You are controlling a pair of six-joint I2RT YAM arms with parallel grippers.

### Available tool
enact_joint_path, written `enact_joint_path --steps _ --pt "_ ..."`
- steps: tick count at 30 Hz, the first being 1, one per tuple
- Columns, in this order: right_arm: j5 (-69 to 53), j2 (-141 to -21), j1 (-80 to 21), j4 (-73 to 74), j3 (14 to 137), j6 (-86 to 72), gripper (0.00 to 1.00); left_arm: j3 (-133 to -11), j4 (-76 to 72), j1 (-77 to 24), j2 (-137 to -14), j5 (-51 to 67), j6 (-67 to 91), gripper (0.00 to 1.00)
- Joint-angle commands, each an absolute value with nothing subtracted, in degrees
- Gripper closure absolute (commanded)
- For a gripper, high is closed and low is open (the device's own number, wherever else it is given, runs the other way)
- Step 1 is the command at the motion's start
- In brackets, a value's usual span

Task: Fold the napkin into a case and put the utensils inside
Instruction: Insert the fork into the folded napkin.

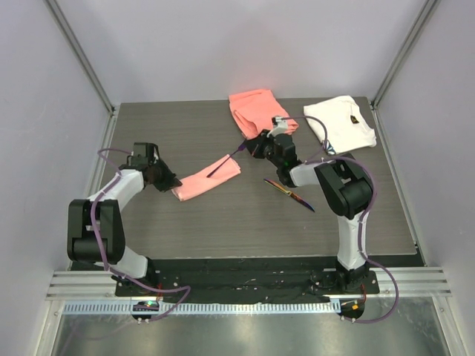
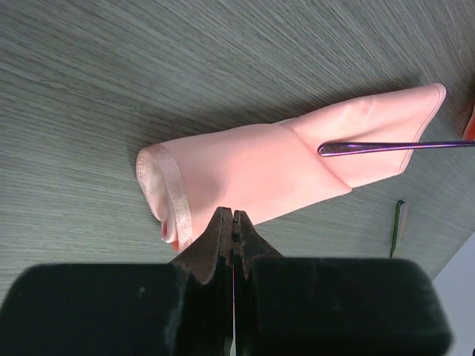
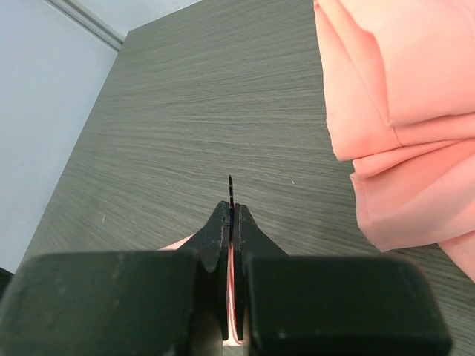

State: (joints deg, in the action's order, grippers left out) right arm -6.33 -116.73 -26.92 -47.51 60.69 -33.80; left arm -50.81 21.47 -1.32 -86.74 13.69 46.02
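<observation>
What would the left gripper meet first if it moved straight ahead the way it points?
The glossy pale-pink folded cloth case: the left gripper sits at its near edge, perhaps touching it; depth is unclear.

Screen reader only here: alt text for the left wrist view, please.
A folded pale-pink napkin case lies on the grey table, a slim purple utensil reaching in from the right with its tip on the case. The left gripper, shut, meets the case's near edge; a second utensil lies on the table at lower right.
</observation>
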Motion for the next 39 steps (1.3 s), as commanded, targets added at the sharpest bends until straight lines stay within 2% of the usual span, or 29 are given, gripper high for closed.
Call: enact_joint_path --steps 1,12,39 --pt "-7.9 -117.4 -26.9 -50.3 63.1 -35.3 0.99 -50.1 18.3 -1.1 -87.0 11.7 46.3 1.0" --pt "-8.3 -118.0 -28.1 -51.3 63.9 -39.3 0.99 -48.1 18.3 -1.1 -86.9 7.4 46.6 1.0" --pt "-4.7 -122.5 -34.3 -52.6 63.9 -49.7 0.99 -46.5 16.9 -1.1 -86.8 7.6 47.3 1.0"
